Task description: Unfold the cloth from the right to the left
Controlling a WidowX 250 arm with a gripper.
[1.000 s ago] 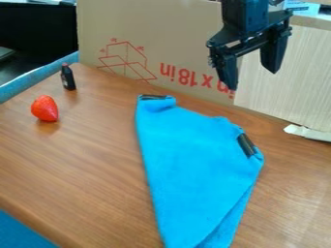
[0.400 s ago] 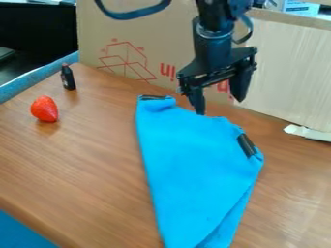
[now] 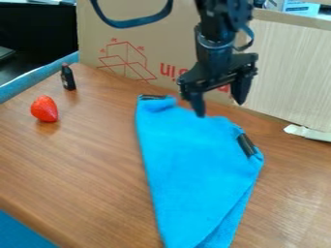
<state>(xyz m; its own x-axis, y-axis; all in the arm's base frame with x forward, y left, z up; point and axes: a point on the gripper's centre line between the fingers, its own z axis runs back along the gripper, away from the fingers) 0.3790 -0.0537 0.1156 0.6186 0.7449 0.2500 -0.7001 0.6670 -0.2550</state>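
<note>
My gripper (image 3: 221,109) hangs over the far edge of the cloth, its two fingers apart and nothing between them. The blue cloth (image 3: 194,169) lies folded on the wooden table, long and narrowing toward the near edge of the view. One dark patch sits at its far left corner and another at its upper right edge. Along the lower right a fold line shows, with a second layer under the top one.
A red strawberry (image 3: 44,108) and a small dark bottle (image 3: 67,77) stand on the table (image 3: 84,160) at the left. A cardboard box (image 3: 174,29) forms a wall behind, with a pale panel (image 3: 291,72) at the right.
The gripper has come down and to the left, from above the right side of the box to the cloth's far edge. The cloth has not moved.
</note>
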